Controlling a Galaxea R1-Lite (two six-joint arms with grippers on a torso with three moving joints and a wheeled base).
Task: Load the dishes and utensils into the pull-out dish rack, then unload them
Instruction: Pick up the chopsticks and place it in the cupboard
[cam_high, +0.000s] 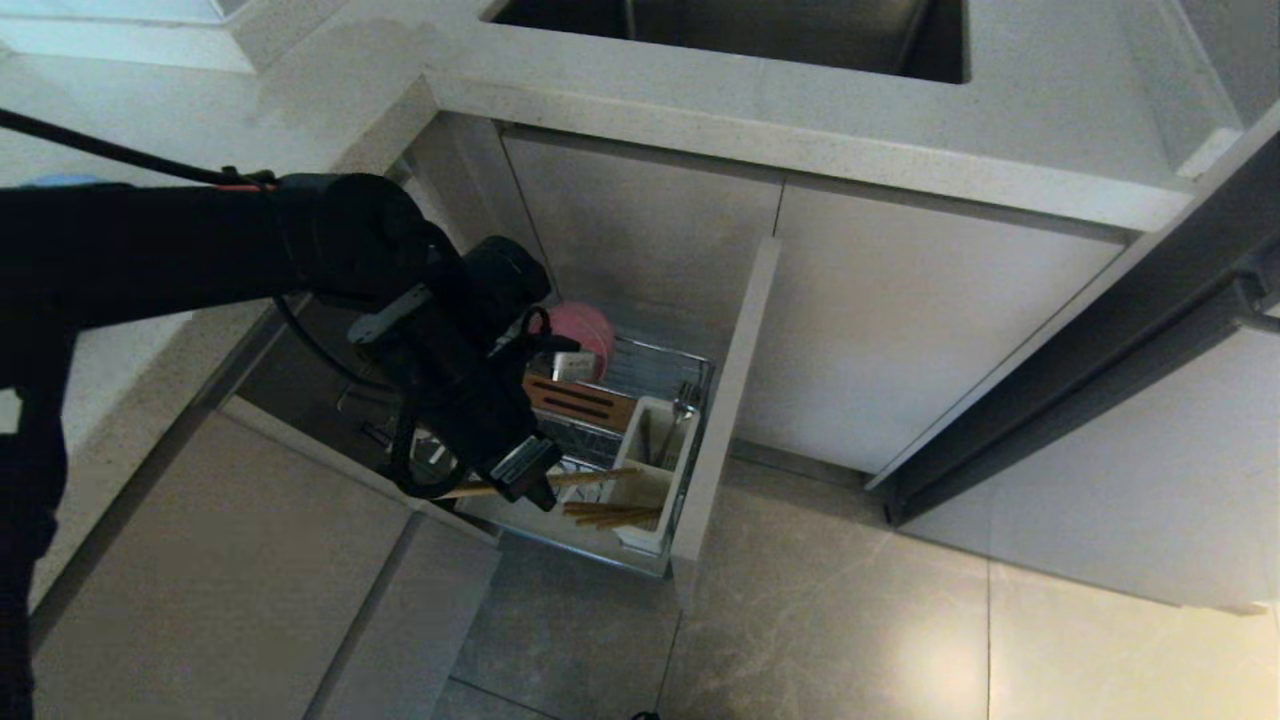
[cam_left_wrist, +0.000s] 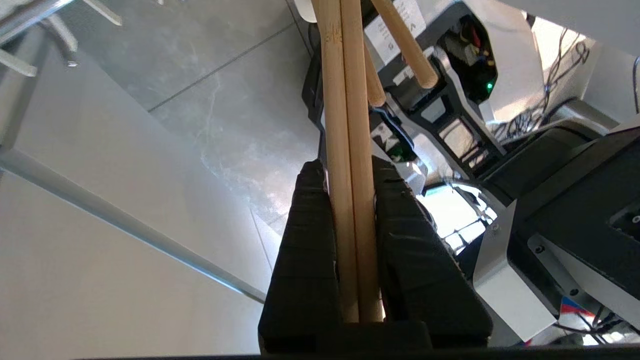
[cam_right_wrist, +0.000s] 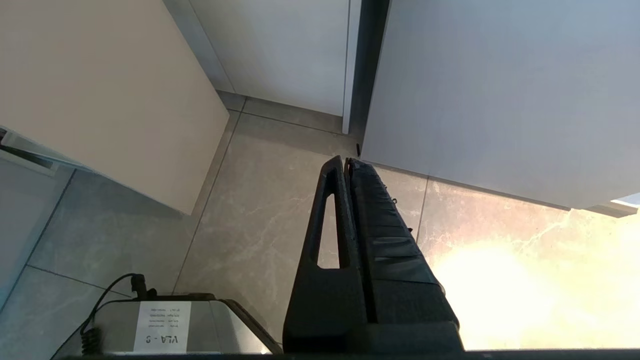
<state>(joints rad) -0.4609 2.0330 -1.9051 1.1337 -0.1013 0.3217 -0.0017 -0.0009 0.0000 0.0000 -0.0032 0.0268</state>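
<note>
The pull-out dish rack (cam_high: 690, 420) stands drawn out of the cabinet beneath the stone counter (cam_high: 800, 130), directly under the left gripper (cam_high: 525, 475). That gripper is clamped on a pair of chopsticks (cam_left_wrist: 350, 150), which lie crosswise over the rack; more chopsticks (cam_high: 610, 515) lean in the white caddy (cam_high: 655, 455) just beyond its fingertips. Behind the wrist, the pink bowl (cam_high: 590, 330) sits at the back of the rack. The right gripper (cam_right_wrist: 350, 170), its fingers pressed together and empty, hangs over the floor tiles, and a label (cam_right_wrist: 162, 325) near it, seen inverted, reads "VLA - 2".
</note>
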